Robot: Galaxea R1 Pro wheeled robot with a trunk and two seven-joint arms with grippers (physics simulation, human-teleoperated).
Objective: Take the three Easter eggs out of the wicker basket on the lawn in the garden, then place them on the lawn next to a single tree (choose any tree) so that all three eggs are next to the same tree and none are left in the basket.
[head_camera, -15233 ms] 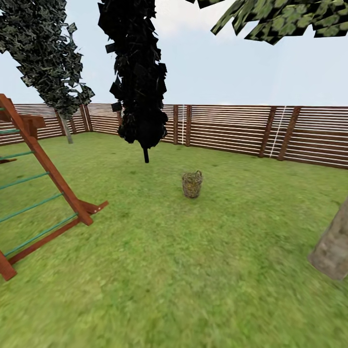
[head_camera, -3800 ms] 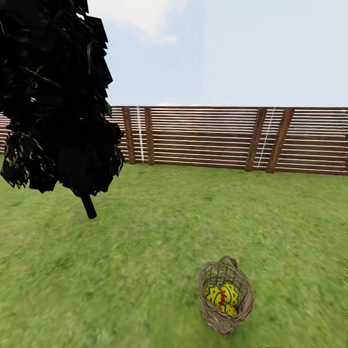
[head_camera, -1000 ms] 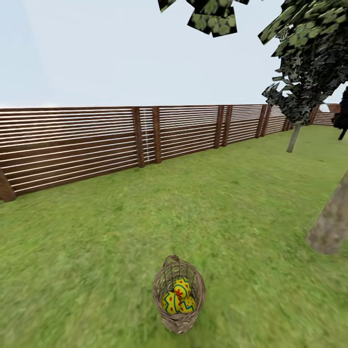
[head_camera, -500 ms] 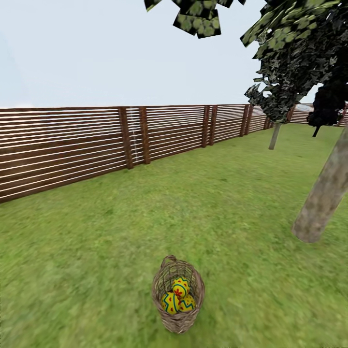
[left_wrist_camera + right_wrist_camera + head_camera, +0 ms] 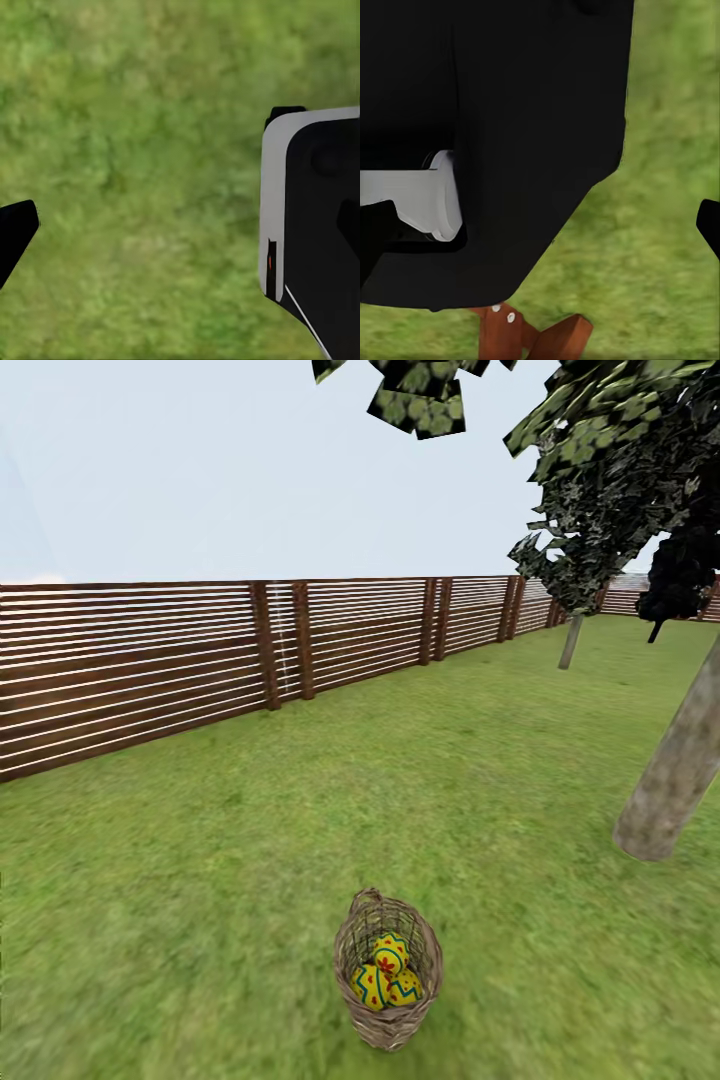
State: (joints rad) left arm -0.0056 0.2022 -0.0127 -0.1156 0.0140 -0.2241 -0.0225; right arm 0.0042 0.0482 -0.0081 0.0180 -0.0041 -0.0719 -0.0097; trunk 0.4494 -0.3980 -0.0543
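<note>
Basket: the wicker basket stands on the lawn low in the head view, a little right of centre, mouth tipped toward the camera, a small loop handle at its far rim.

Eggs: the three Easter eggs lie bunched together inside the basket, yellow with blue zigzags and red marks; one sits on top of the other two, all touching.

Tree: a thick grey-brown trunk, the tree, leans at the right edge of the head view, its foot on the grass well apart from the basket, farther off and to the right. Leafy branches hang across the top right.

Other trees: a thin-trunked leafy tree stands far back by the fence, with a dark narrow tree beyond it at the right.

Fence: a brown slat fence runs across the far side of the garden, from the left edge back toward the right.

Left arm: in the left wrist view the camera looks straight down on bare grass; one dark fingertip of the left pincer shows at one edge and a black and white body part of the robot at the other. Whether the left pincer is spread or pressed together, I cannot tell.

Right arm: in the right wrist view a large black robot part with a grey cylinder blocks much of the grass; a dark tip of the right pincer shows at the edge, and a red-brown wooden piece lies on the grass below. Its state cannot be told either.
</note>
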